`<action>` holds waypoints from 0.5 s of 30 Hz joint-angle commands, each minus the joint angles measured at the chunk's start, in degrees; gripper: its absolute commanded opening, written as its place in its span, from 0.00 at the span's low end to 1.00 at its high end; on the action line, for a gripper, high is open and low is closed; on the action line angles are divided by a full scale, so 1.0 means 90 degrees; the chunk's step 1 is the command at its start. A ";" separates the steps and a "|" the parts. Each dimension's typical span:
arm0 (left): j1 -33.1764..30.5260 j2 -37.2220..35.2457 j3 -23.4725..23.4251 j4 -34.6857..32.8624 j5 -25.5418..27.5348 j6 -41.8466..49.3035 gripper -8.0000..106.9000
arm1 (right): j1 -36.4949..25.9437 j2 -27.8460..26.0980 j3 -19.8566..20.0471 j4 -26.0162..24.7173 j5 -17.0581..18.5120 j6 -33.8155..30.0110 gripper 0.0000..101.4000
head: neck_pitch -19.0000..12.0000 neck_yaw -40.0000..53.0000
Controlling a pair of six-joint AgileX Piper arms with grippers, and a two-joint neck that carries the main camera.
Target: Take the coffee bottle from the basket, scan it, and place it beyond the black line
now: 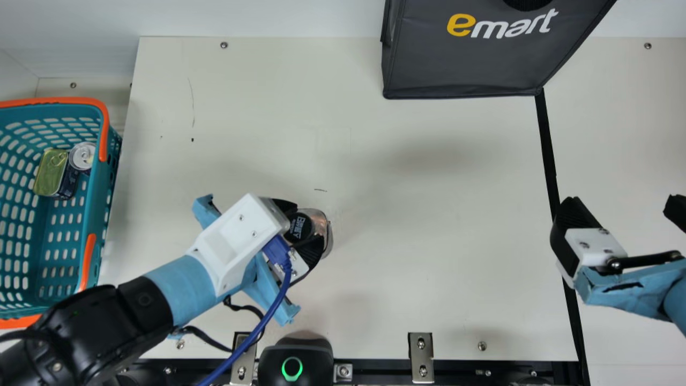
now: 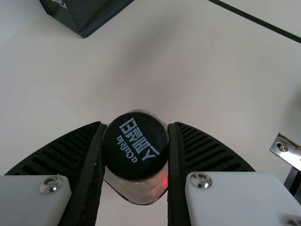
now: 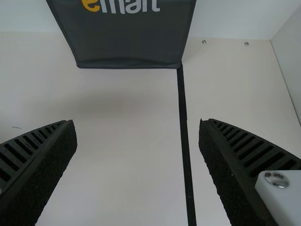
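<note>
While I'm running this from a good way off, the main view gives me a teal basket (image 1: 102, 214) with orange handles out at 9 o'clock. Inside it, up around its own 12 o'clock, there's a flat tin (image 1: 52, 170) with a gold-green lid, and a round silver-topped can (image 1: 82, 155) right beside it at the basket's 1 o'clock. My left arm (image 1: 182, 284) comes in from about 8 o'clock, with a blue cable (image 1: 277, 308) hanging off its wrist. Its left gripper (image 1: 307, 227) is clamped on the coffee bottle (image 1: 325, 219), a bit off centre toward 7 or 8 o'clock. The bottle's black cap (image 1: 298, 228) faces the camera, and I can't tell if the base touches the table (image 1: 418, 257). Left wrist view shows the pads pressed on both sides of the cap, plus a little red glow (image 2: 165, 181) low on the clear body. Between 6 and 7 o'clock sits a black device (image 1: 295, 359) with a lit green ring (image 1: 292, 369), bottle well apart from it. There's a metal bracket (image 1: 420, 356) near 5 o'clock, then the dark grey bag (image 1: 461, 69) between 1 and 2. The black line (image 1: 549, 155) runs from the bag's corner at 2 o'clock down to 4, and the bottle's on the basket side of it. Last up, my right gripper (image 1: 623, 206) is at 3 o'clock, fingers spread wide with nothing between them.
</note>
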 commanded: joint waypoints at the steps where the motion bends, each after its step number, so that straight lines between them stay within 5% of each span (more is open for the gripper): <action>1: -0.0010 0.0021 -0.0016 0.0004 -0.0026 0.0003 0.16 | 0.0000 0.0000 0.0000 0.0000 0.0000 0.0000 0.90 | -0.0175 0.0010; 15: -0.0158 -0.0094 -0.0051 0.0004 0.0156 -0.0085 0.16 | 0.0000 0.0000 0.0000 0.0000 0.0000 0.0000 0.90 | -0.0175 0.0010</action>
